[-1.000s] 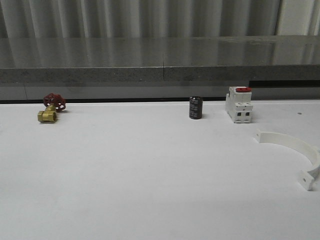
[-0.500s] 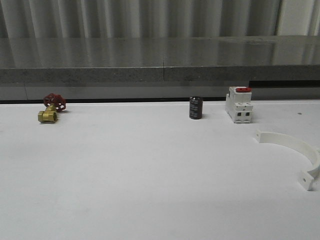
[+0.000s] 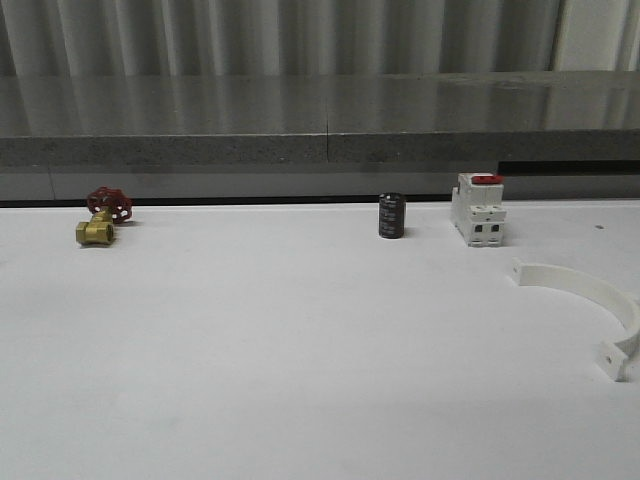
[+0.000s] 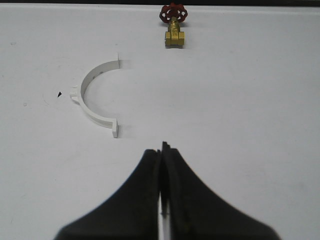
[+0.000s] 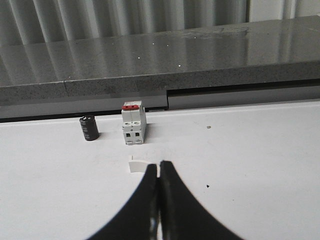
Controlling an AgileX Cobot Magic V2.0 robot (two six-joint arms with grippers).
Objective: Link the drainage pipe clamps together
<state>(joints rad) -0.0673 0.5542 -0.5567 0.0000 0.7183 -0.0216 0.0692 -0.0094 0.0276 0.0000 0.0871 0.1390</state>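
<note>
1. front view: one clamp half (image 3: 590,300) lies at the right edge of the frame on the white tabletop (image 3: 300,360), its arch bowed toward the top and a flanged tab at the lower right. above it sits a white switch with a red top (image 3: 478,210), left of that a black cylinder (image 3: 391,216), and at far left a brass valve with a red handwheel (image 3: 102,217). all stand well apart.

2. left wrist view: the left hand (image 4: 162,150) has its black fingers pressed together with nothing between them. the second clamp half (image 4: 96,96) lies in the left-centre of the frame, its open side turned to the right; the valve sits at the top centre.

3. right wrist view: the right hand (image 5: 158,167) is also closed tight and holds nothing. just above its tips a tab of the first clamp half peeks out; the switch and cylinder stand in the middle of the frame, before a grey ledge (image 5: 160,65).

4. judgement: the task looks to be at its start, with both halves untouched and far apart. the next move calls for each hand to open, come down over its own half, grip the arc, then bring the tabbed ends face to face.
</note>
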